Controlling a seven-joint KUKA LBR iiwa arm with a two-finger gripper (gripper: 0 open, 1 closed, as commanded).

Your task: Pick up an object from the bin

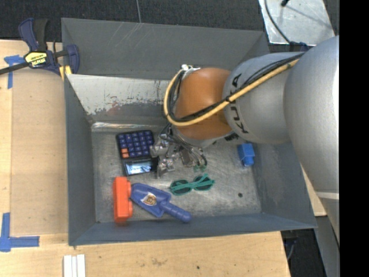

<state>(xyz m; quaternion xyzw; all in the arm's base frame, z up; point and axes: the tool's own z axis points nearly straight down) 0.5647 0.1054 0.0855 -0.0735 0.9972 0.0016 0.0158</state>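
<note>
My gripper [167,161] hangs low in the middle of the bin, just right of a dark blue calculator [136,150] with a lit screen at its near end. Its metal fingers reach down beside the calculator's right edge. A pair of green toy glasses [193,184] lies on the floor just in front of the gripper. Nothing shows clearly between the fingers.
An orange block [121,199] stands at the front left, with a purple-blue scoop-shaped tool [156,202] lying next to it. A small blue block [247,154] sits at the right, beside the arm. The arm's orange cover and yellow cable hide the bin's back middle.
</note>
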